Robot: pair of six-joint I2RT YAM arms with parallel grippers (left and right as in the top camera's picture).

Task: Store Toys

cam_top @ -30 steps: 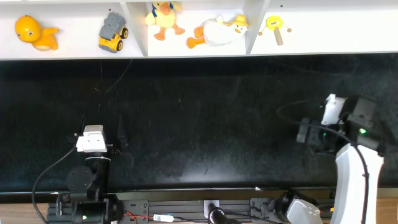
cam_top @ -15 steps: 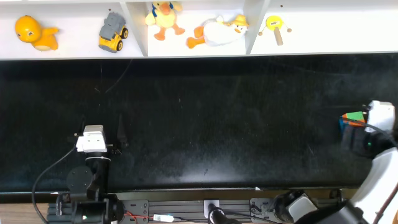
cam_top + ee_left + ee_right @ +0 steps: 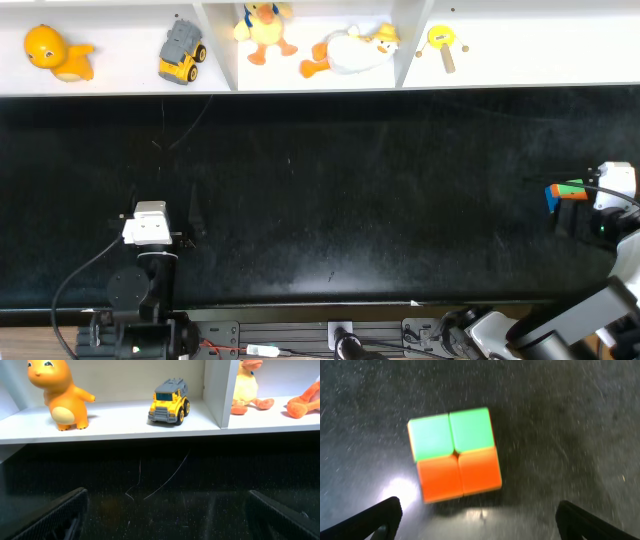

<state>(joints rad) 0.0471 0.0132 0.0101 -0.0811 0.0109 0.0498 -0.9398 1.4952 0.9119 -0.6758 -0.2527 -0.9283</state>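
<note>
**Cube just left of the right claw, far right of the tabletop**

The black tabletop (image 3: 350, 200) ran wide between us and the white shelf (image 3: 320, 88) along its far edge, where the other toys already sat in their compartments. The right arm (image 3: 625, 260) stood at the right edge. The left arm (image 3: 150, 260) was well apart on the near left, so we judged that the pickup belonged to the right arm alone.

The right claw (image 3: 479, 519) was spread wide and held nothing, pointing down at the tabletop. The left claw (image 3: 165, 510) was spread too, empty, and faced the shelf.

The cube (image 3: 563, 190) lay on the tabletop just left of the right claw and a touch farther away, green and orange faces up. In the right wrist view the cube (image 3: 455, 455) sat ahead of the open fingers without touching either one. Being square, it had no long axis, though its edges were turned slightly off the claw's closing line.

A second earlier the right wrist stood farther left; it then swung out toward the right edge. Over the last half second the cube held its place. The left arm did not move.
</note>
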